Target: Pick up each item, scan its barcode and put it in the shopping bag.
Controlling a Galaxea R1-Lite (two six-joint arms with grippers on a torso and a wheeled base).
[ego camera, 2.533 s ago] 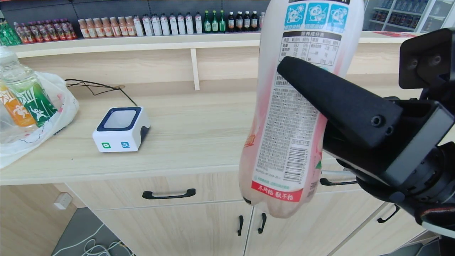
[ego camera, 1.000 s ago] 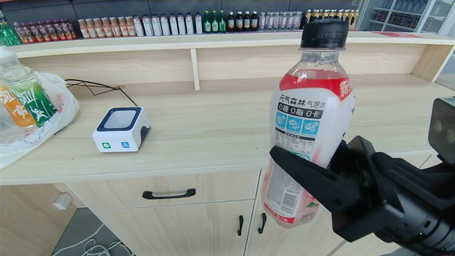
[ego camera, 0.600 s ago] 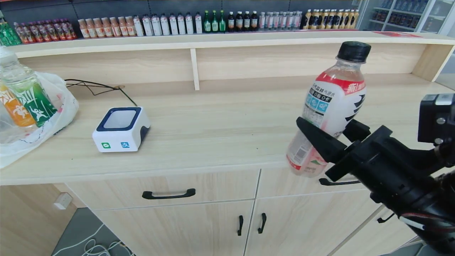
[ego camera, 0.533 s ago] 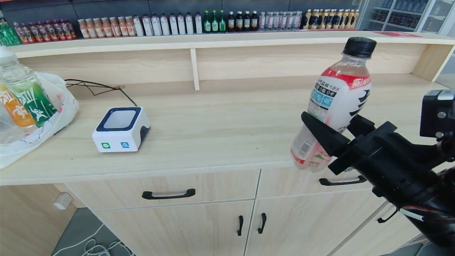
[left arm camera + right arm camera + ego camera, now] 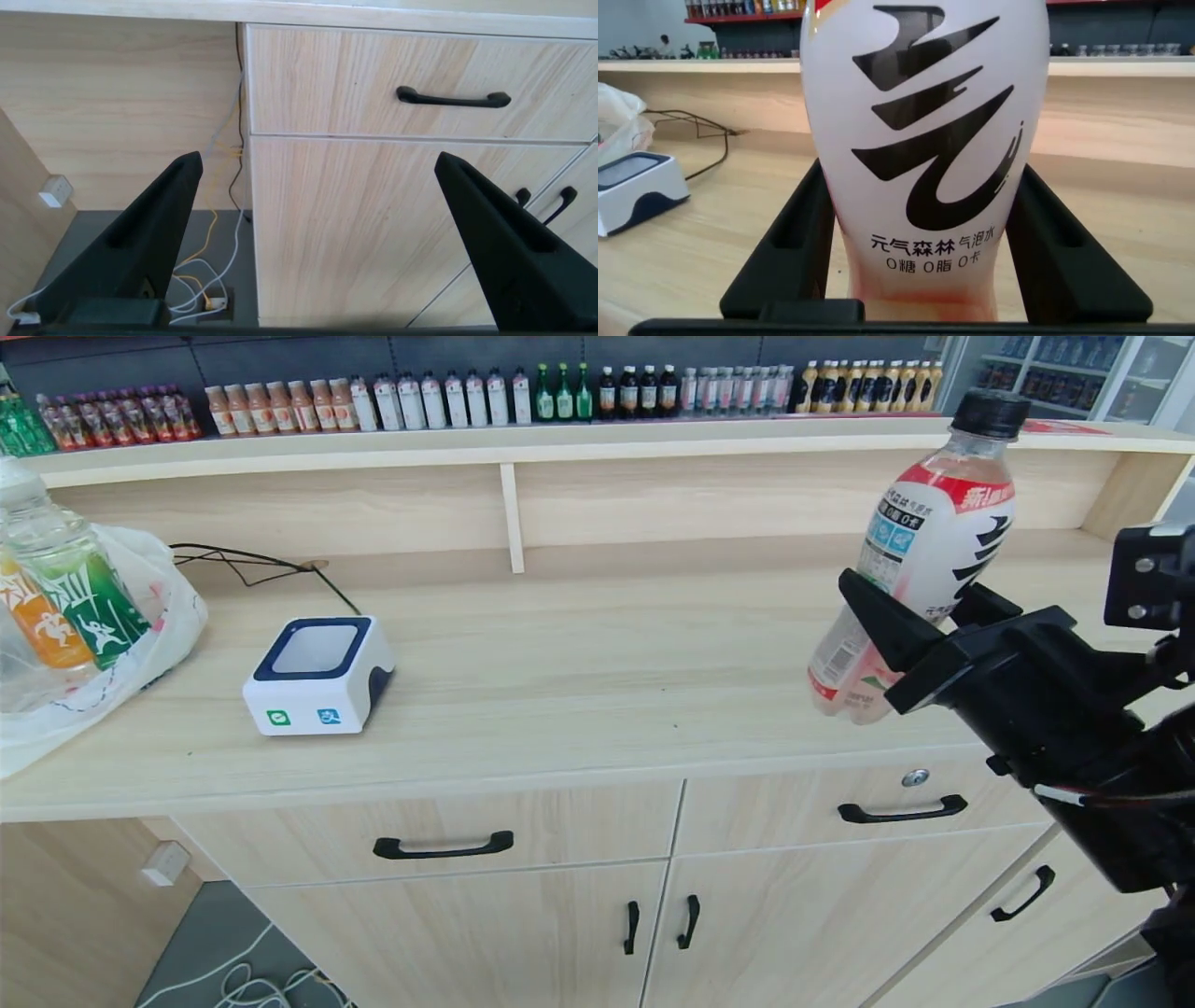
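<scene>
Presently the right gripper (image 5: 910, 588) is clamped round the lower half of the bottle (image 5: 924, 551), one black finger on each side. Bottle is off the counter (image 5: 560, 663), above its right end near the front edge, leaning slightly with its black cap uppermost. It is well apart from the scanner (image 5: 319, 677).

Label, head view: red band under the neck, a row of blue icons, and a white panel of fine print low down, too small to read. Right wrist view shows the opposite face of the bottle (image 5: 924, 140): a large black brush-stroke character on white with a line of small print beneath, pink at the base. The right gripper (image 5: 924, 187) hugs both flanks. Scanner (image 5: 635, 191) sits at that frame's edge.

Scanner is white with a dark blue rim, two small coloured icons on its front, and a cable (image 5: 252, 565) running behind it. Bag (image 5: 140, 644), white plastic, lies at the counter's left end with two bagged bottles (image 5: 56, 588), one green label and one orange.

Left gripper (image 5: 313, 168) has its fingers spread wide, empty, facing the cabinet front below a drawer handle (image 5: 453, 97).
</scene>
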